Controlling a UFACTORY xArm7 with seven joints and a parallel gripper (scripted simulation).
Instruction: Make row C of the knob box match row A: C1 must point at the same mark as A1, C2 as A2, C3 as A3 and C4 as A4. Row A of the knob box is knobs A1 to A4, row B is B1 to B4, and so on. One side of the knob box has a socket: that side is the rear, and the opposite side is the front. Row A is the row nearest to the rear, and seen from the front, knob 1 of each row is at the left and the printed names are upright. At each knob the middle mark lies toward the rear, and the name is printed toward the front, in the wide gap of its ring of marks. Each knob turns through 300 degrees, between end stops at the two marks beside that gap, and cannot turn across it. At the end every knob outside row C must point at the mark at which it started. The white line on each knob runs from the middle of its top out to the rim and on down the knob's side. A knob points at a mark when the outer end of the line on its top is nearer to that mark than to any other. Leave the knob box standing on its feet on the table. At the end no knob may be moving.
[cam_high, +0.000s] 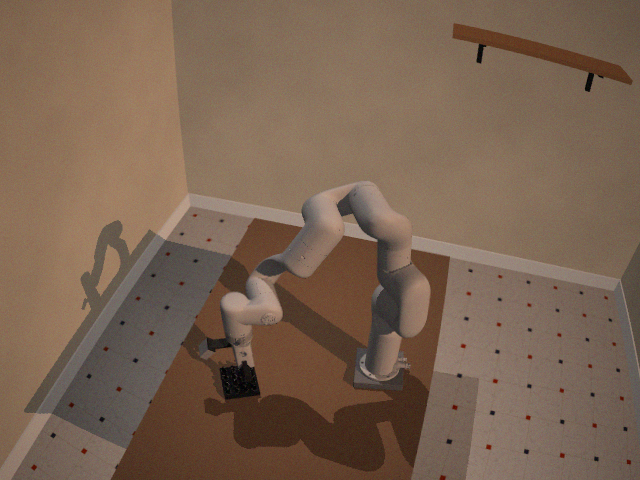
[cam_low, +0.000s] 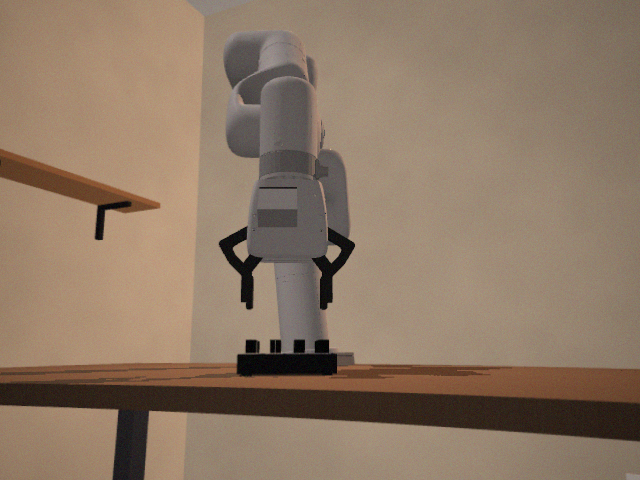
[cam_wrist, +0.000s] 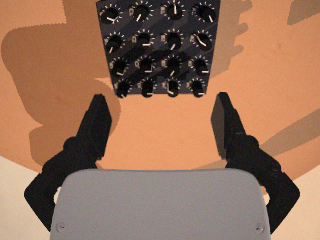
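Note:
The black knob box (cam_wrist: 159, 43) stands on the brown table, with several rows of black knobs that each carry a white line. It also shows in the top view (cam_high: 239, 381) and in the exterior view (cam_low: 286, 357), flat on the table top. My gripper (cam_low: 285, 304) hangs well above the box, fingers wide open and empty. In the wrist view the gripper (cam_wrist: 160, 123) has its two black fingers either side of the box's near edge. The knob names and marks are too small to read.
The arm's base (cam_high: 379, 372) stands on the table to the right of the box. A wall shelf (cam_high: 540, 51) hangs high on the back wall. The table's near edge (cam_low: 320, 408) runs across the exterior view.

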